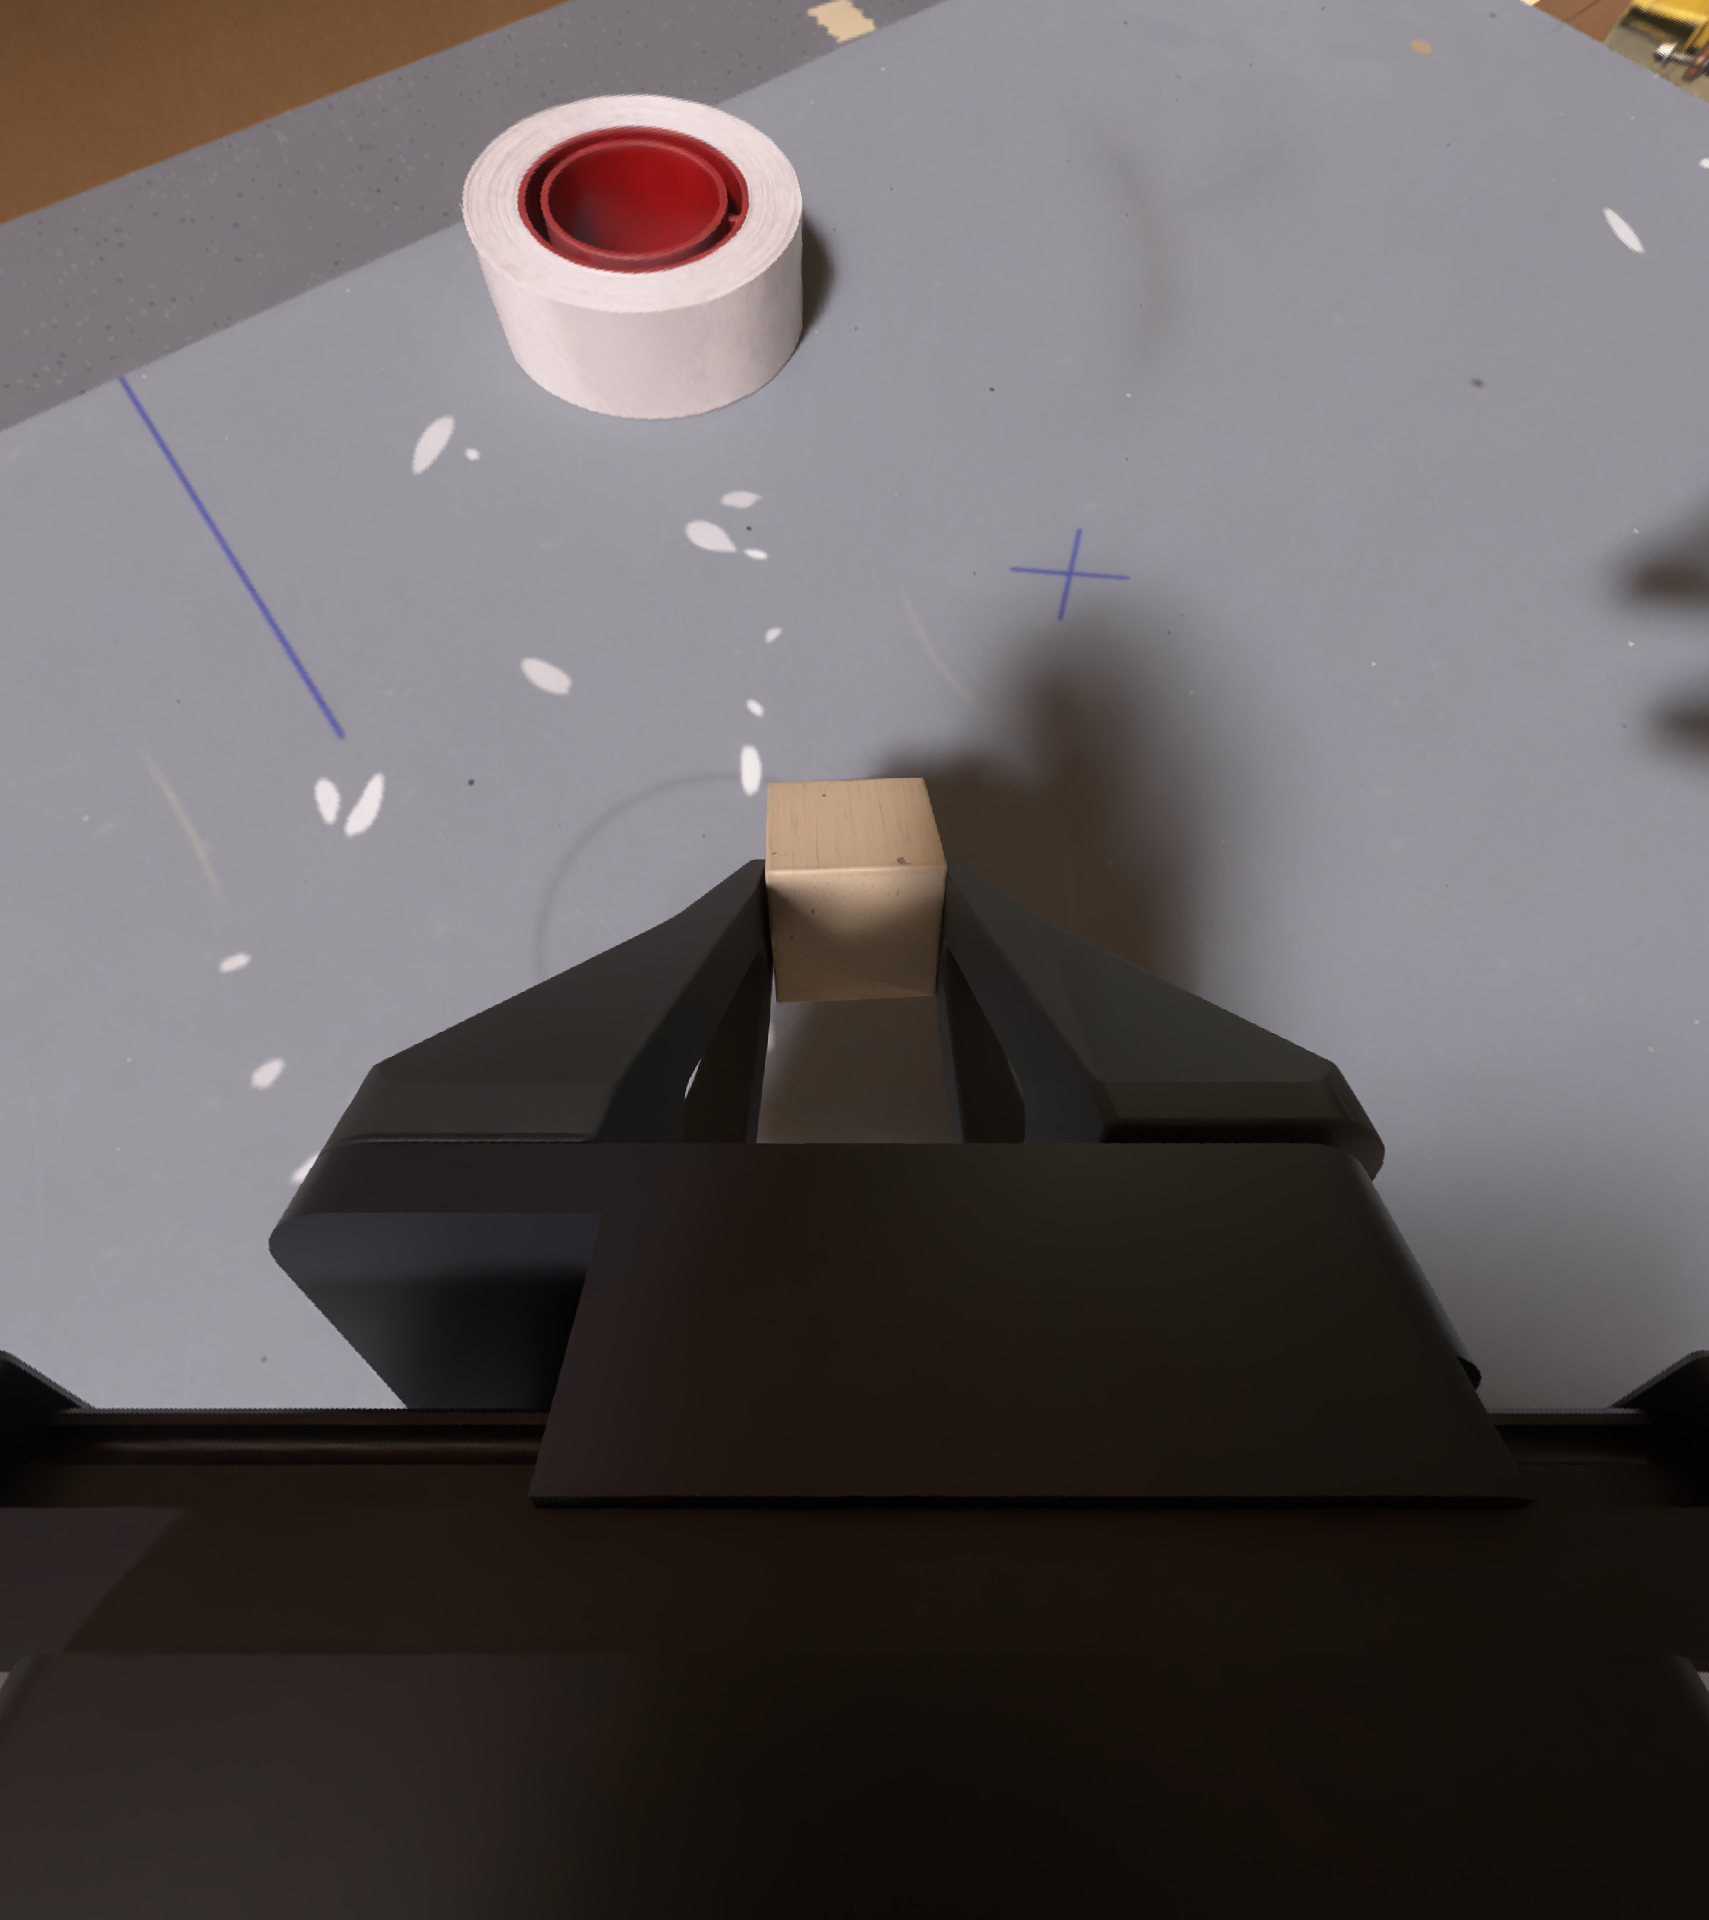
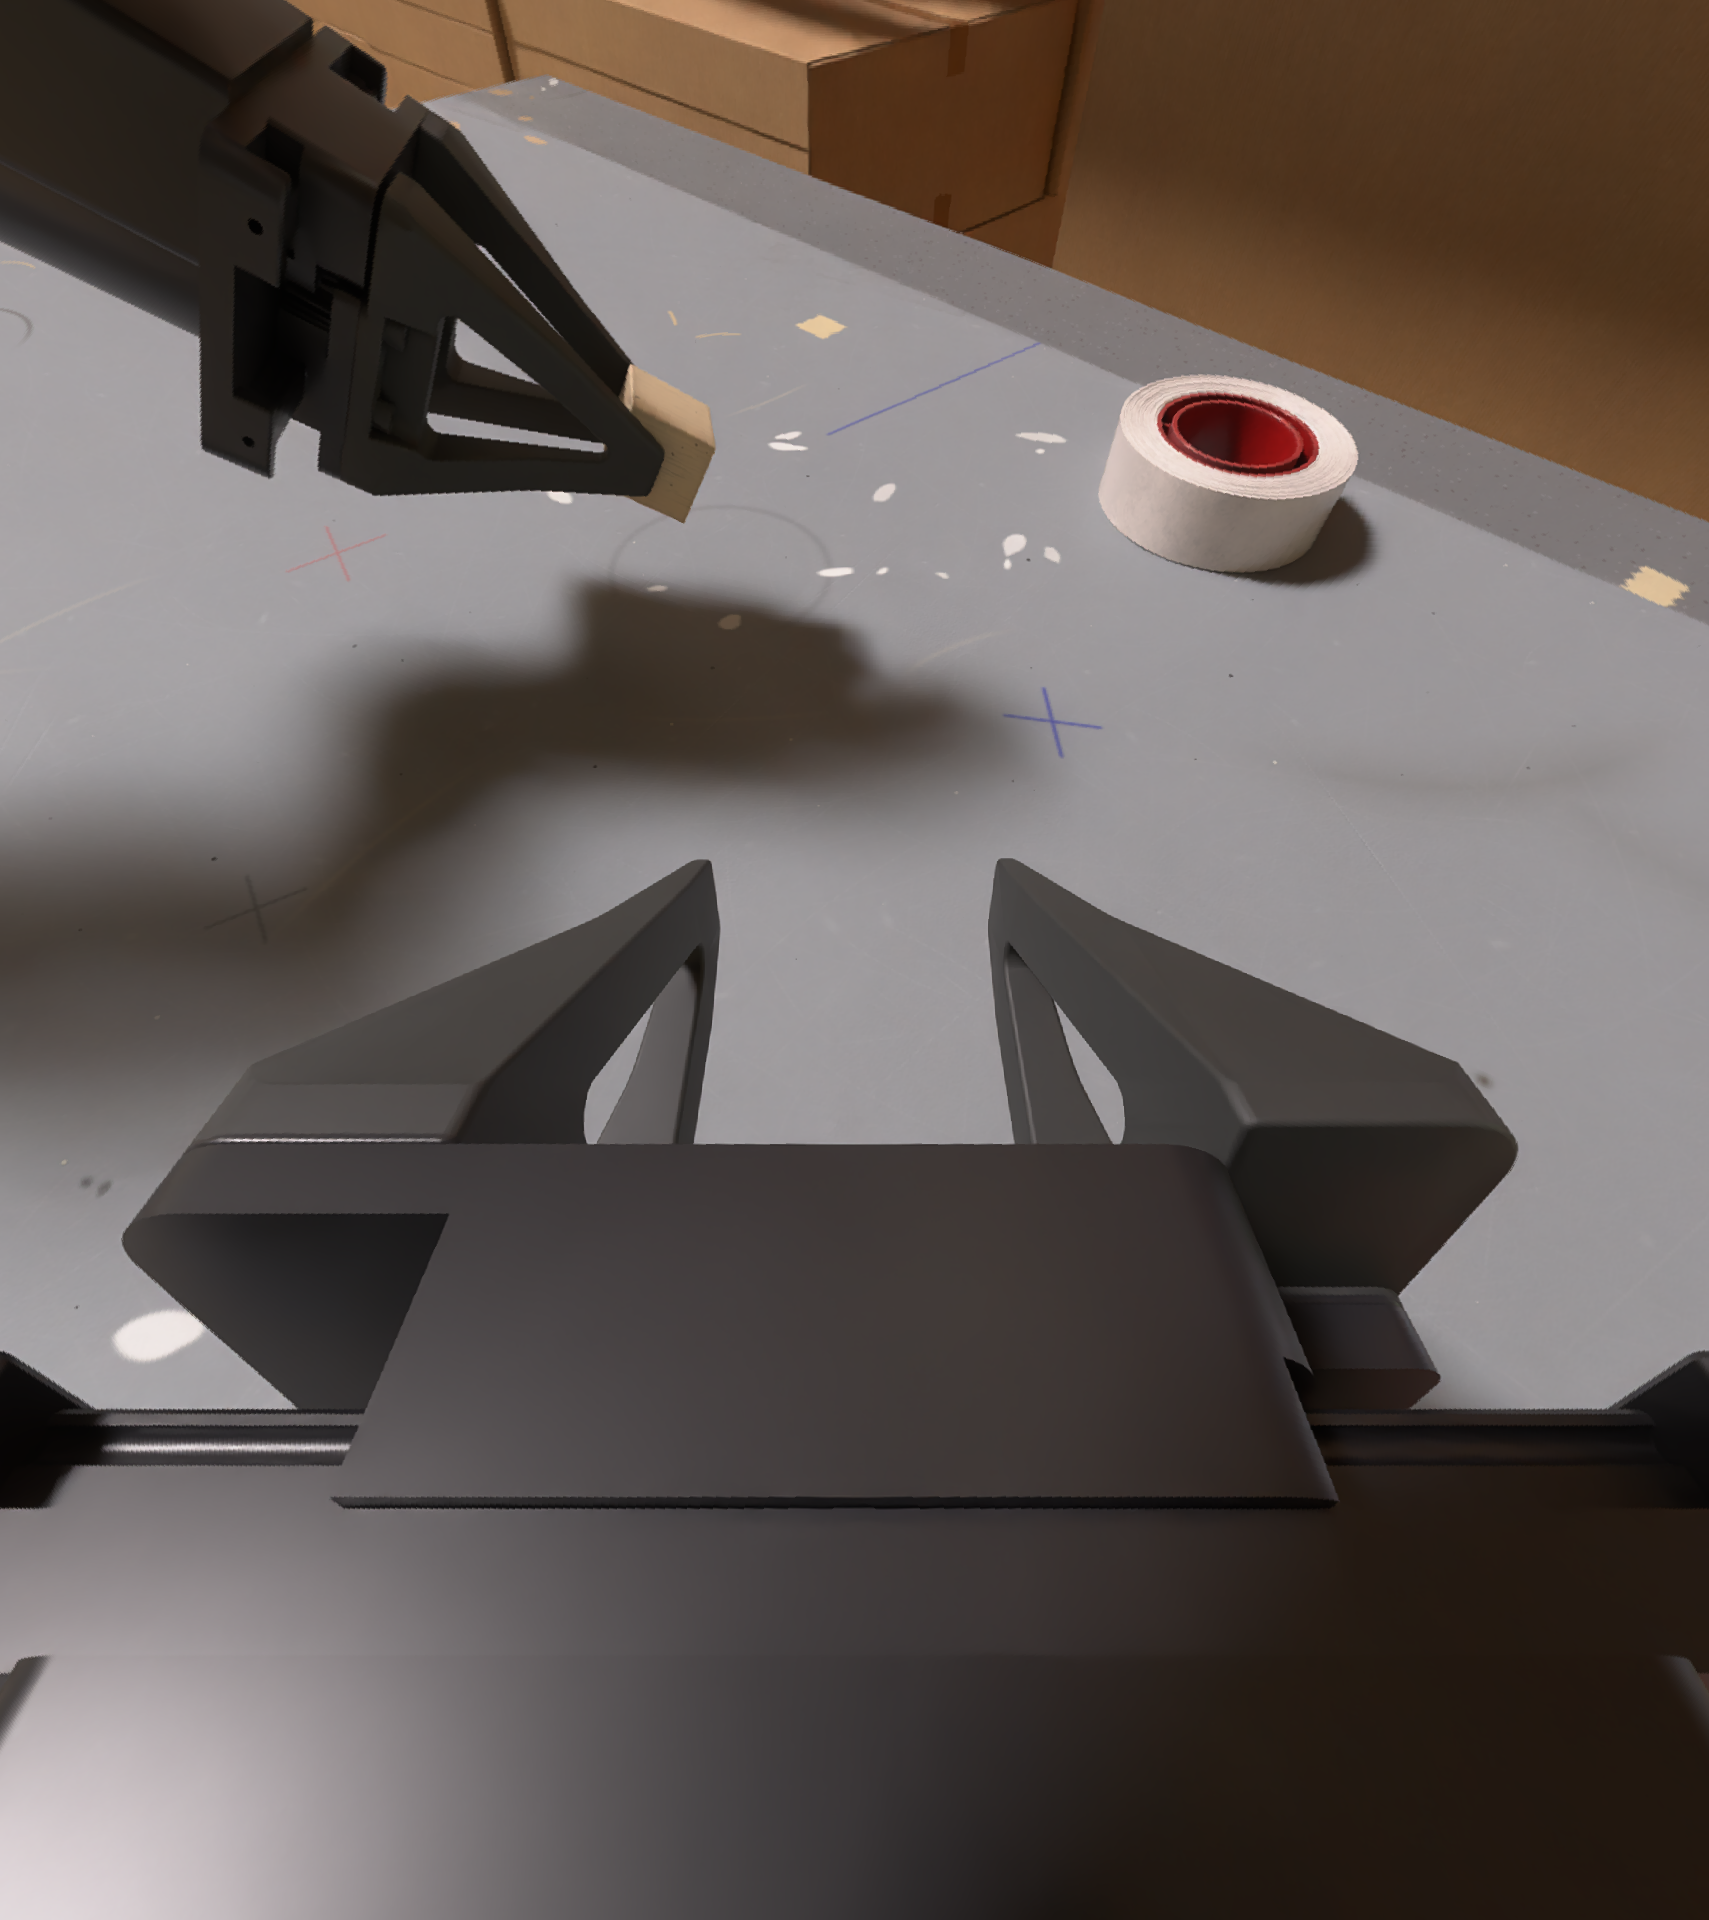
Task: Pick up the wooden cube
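The wooden cube point(image 1: 852, 894) is a small pale block held between the tips of my left gripper point(image 1: 854, 883), which is shut on it. In the right wrist view the left gripper point(image 2: 647, 436) holds the cube point(image 2: 681, 449) clear above the grey table point(image 2: 1349, 831), with its shadow on the surface below. My right gripper point(image 2: 855, 883) is open and empty, low over the table nearer the front, apart from the cube.
A white tape roll with a red core point(image 1: 634, 255) stands on the table beyond the cube; it also shows in the right wrist view point(image 2: 1229, 468). Brown cardboard boxes point(image 2: 829, 83) stand past the table's far edge. Blue and red cross marks and white flecks dot the surface.
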### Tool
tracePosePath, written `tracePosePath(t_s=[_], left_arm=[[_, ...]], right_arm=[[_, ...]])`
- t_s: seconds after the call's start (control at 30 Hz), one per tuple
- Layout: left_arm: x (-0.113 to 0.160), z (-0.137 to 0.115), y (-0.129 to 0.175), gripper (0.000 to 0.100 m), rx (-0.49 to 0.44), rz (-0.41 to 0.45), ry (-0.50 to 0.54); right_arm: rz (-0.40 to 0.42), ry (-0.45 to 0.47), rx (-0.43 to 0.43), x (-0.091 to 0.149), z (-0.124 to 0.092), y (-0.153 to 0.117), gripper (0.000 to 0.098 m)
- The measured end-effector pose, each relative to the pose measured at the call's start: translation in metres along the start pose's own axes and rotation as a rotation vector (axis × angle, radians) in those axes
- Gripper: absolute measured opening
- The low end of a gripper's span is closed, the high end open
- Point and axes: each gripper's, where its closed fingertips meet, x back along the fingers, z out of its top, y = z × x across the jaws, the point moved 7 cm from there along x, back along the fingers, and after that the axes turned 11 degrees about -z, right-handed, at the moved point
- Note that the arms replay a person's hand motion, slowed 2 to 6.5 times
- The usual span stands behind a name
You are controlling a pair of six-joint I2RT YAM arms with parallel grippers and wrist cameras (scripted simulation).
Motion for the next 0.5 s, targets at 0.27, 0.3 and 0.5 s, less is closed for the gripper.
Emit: tracePosePath(t_s=[0.27, 0.3, 0.5], left_arm=[[-0.009, 0.007, -0.004, 0.026, -0.04, 0.003, 0.016], [-0.01, 0.007, -0.005, 0.026, -0.044, 0.004, 0.016], [-0.016, 0.009, -0.01, 0.026, -0.046, 0.009, 0.008]], right_arm=[[-0.003, 0.002, 0.004, 0.0, 0.001, 0.0, 0.0443], [-0.003, 0.002, 0.004, 0.0, 0.001, 0.0, 0.0443], [-0.003, 0.002, 0.004, 0.0, 0.001, 0.0, 0.0443]])
